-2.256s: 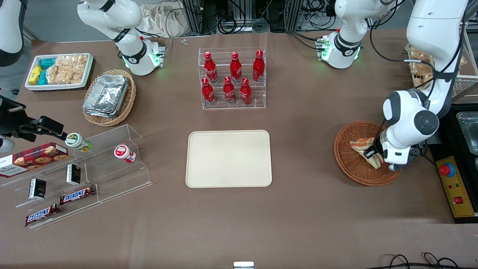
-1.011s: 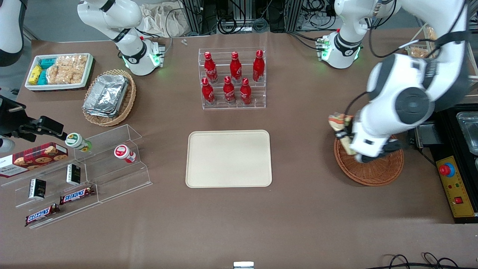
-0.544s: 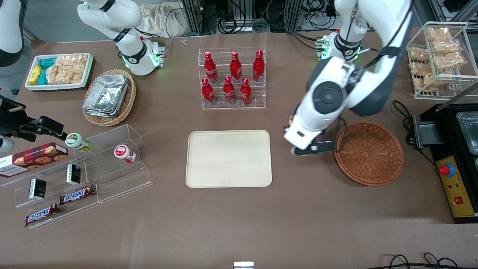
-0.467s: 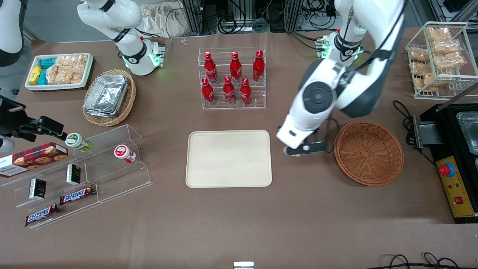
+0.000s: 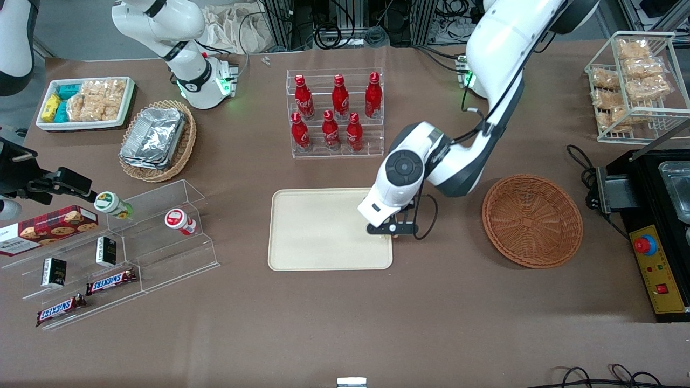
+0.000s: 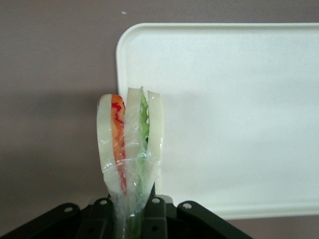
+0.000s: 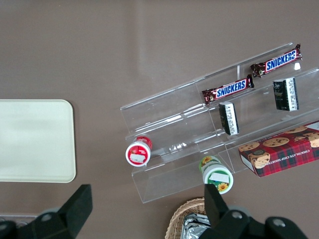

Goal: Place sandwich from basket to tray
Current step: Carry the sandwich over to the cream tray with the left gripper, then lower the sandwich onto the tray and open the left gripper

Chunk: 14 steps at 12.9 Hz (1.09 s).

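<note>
Item: sandwich (image 6: 130,144). We record it clamped in the gripper (image 6: 130,211), held by its lower wrapped end, with the bread slices and the red, orange and green filling standing edge-on away from the jaws. The clear wrap is bunched where the jaws close on it.

Item: gripper, front view (image 5: 392,230). We place it above the edge of the tray (image 5: 323,253) that faces the basket, roughly midway along it. The sandwich itself is hidden under the wrist in this view.

Item: tray, wrist view (image 6: 239,69). Cream, bare, low rim. The sandwich hangs over its rim line, part over the tray and part over the brown counter (image 5: 345,323).

Item: basket (image 5: 532,220). Reddish-brown wicker, nothing in it, lying toward the working arm's end of the counter, well apart from the tray.

Risks, in our judgement:
- Release at this spot could leave the sandwich straddling the rim or tipping off onto the counter, since it hangs so close to the edge.
- The hold is on the wrap and the soft end only; the sandwich could slide in the film or swing during travel.
- A drop from height could land it on its narrow edge and let it topple outward.
- Squeezing could deform the bread.
</note>
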{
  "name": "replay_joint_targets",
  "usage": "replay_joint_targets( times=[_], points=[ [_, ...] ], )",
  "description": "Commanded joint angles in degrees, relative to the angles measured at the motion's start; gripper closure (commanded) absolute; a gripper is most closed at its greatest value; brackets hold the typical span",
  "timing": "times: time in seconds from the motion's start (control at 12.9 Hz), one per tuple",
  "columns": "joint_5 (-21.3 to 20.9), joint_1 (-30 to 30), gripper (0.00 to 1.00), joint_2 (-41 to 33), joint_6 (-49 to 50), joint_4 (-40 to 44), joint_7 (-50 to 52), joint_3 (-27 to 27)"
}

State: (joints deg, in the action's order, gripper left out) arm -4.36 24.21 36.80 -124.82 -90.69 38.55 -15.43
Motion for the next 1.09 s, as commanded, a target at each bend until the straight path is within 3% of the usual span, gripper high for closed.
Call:
replay_joint_targets(
  times=[0.0, 0.16, 0.23, 0.31, 0.54, 0.78, 1.01],
  points=[
    [-1.96, 1.71, 0.79, 4.24, -3.13, 2.89, -0.06, 0.49],
    [-1.88, 1.72, 0.79, 6.00, -6.64, 2.98, -0.06, 0.49],
    [-1.79, 1.72, 0.59, 6.35, -7.27, 2.98, 0.03, 0.49],
    [-1.88, 1.72, 0.01, 6.36, -7.28, 2.89, -0.05, 0.49],
    [-1.88, 1.19, 0.00, 3.74, -5.18, 2.37, 1.00, 0.49],
    [-1.18, -1.26, 0.00, -2.15, 7.36, 2.10, 0.65, 0.58],
    [-0.82, -8.54, 0.00, -9.18, 17.13, 1.22, -2.58, 0.41]
  ],
)
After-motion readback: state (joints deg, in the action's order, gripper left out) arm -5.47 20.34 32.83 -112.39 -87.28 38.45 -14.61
